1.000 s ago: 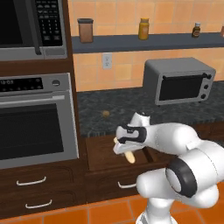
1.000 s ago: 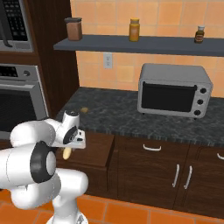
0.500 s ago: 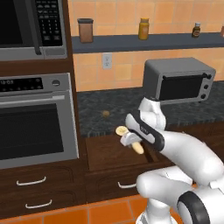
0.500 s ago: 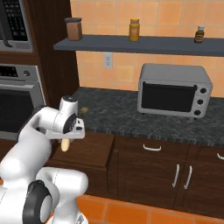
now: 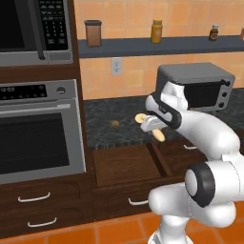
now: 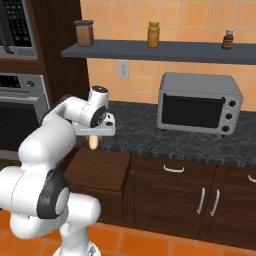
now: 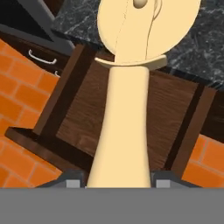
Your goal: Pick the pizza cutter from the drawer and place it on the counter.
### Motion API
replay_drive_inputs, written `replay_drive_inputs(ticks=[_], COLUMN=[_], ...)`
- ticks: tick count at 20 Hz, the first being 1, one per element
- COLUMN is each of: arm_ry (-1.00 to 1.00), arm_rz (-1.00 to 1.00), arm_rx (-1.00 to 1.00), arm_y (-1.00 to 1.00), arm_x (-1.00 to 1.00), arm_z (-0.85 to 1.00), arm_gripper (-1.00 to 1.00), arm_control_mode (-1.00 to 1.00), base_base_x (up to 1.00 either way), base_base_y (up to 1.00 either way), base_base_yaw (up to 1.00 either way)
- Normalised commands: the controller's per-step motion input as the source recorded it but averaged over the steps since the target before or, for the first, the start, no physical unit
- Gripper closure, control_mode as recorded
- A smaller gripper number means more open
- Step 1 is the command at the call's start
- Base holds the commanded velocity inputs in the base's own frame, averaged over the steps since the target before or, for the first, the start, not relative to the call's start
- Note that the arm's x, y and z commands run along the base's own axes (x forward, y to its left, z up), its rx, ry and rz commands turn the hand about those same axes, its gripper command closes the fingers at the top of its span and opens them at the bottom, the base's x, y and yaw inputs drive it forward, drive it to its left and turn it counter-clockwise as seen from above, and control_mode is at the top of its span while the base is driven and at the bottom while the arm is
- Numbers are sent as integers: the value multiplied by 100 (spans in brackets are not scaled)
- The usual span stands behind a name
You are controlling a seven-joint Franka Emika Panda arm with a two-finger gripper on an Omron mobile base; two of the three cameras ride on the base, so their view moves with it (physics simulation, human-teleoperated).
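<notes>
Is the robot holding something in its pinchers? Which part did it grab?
Yes. The gripper holds the pizza cutter by its handle, with the round disc head pointing away, above the open drawer.

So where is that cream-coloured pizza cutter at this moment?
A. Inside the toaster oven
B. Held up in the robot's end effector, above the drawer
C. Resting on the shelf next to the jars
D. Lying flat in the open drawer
B: the pizza cutter is clamped in the end effector, lifted above the open drawer near the front edge of the counter; the hand view shows its handle running up from between the fingers.
</notes>
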Motion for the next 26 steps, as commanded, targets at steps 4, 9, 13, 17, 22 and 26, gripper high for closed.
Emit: replay_drive_inputs(ticks=[4, 9, 13, 17, 22, 26], arm_ry=[9, 1, 0, 0, 0, 0], arm_rz=[0, 0, 0, 1, 2, 1], arm_rx=[-3, -12, -3, 0, 0, 0], arm_y=[-18, 13, 0, -13, -12, 0], arm_x=[100, 100, 100, 100, 100, 100], arm_z=[-37, -92, -77, -48, -31, -44], arm_gripper=[100, 100, 100, 100, 100, -100], arm_control_mode=[-100, -100, -100, -100, -100, -100], base_base_x=[0, 0, 0, 0, 0, 0], base_base_y=[0, 0, 0, 0, 0, 0], base_base_yaw=[0, 0, 0, 0, 0, 0])
